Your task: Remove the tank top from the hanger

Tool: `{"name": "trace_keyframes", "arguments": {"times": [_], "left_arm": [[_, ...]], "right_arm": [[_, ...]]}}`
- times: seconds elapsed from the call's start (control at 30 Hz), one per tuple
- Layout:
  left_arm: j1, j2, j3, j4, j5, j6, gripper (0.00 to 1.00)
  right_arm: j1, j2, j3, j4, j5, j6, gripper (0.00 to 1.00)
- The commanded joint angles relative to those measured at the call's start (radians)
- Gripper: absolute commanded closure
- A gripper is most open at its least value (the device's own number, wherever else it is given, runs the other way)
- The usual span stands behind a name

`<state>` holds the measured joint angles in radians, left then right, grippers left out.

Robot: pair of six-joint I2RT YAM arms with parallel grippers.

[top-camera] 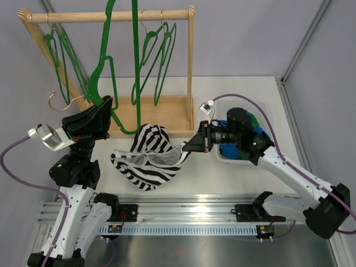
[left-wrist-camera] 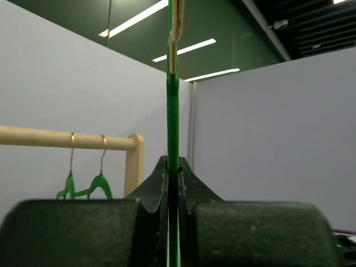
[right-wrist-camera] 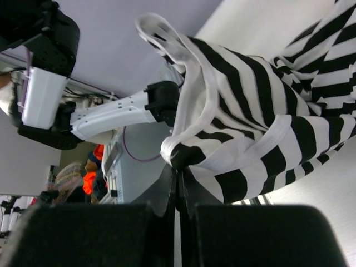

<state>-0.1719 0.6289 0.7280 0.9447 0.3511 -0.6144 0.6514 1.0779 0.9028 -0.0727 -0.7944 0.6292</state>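
- Left end effector (left-wrist-camera: 173,169): seen shut on the thin edge of the green plastic hanger (left-wrist-camera: 173,122), which is held raised in front of the wooden clothes rail (top-camera: 111,15). Other green hangers are hung on that rail.
- Black-and-white striped cotton tank top (top-camera: 150,158): found bunched on the desk (top-camera: 233,183) just below the lower end of the held hanger, between the two arms. Whether a strap is still caught on the hanger cannot be told, as the junction is hidden by folds.
- Handling, judged: the garment is taken to be light, soft and limp. It is expected to stretch and drag rather than slide, and a strap may snag on a hanger tip. The white bound hem or a strap is judged the best place to take hold, since the doubled edge gives a firm pinch.
- Right end effector (top-camera: 194,144): seen shut on the white hem at the right edge of the garment, with cloth gathered at the fingertips.
- White tray (top-camera: 222,158) with blue and green contents: noted under the right arm, partly hidden.
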Motion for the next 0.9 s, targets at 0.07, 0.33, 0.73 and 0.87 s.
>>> {"name": "trace_keyframes", "arguments": {"times": [0.07, 0.33, 0.73, 0.87], "left_arm": [[0.005, -0.018, -0.032, 0.192, -0.037, -0.119, 1.0], [0.005, -0.242, 0.099, -0.561, -0.144, 0.246, 0.94], [0.005, -0.198, 0.361, -1.336, -0.411, 0.366, 1.0], [0.005, -0.089, 0.496, -1.455, -0.357, 0.378, 1.0]], "right_arm": [[0.151, 0.189, 0.214, -0.162, 0.178, -0.138, 1.0], [0.152, 0.036, 0.107, -0.306, 0.412, -0.181, 1.0], [0.152, -0.297, 0.321, -0.8, 0.785, -0.347, 1.0], [0.152, -0.28, 0.496, -0.903, 0.827, -0.388, 1.0]]}}
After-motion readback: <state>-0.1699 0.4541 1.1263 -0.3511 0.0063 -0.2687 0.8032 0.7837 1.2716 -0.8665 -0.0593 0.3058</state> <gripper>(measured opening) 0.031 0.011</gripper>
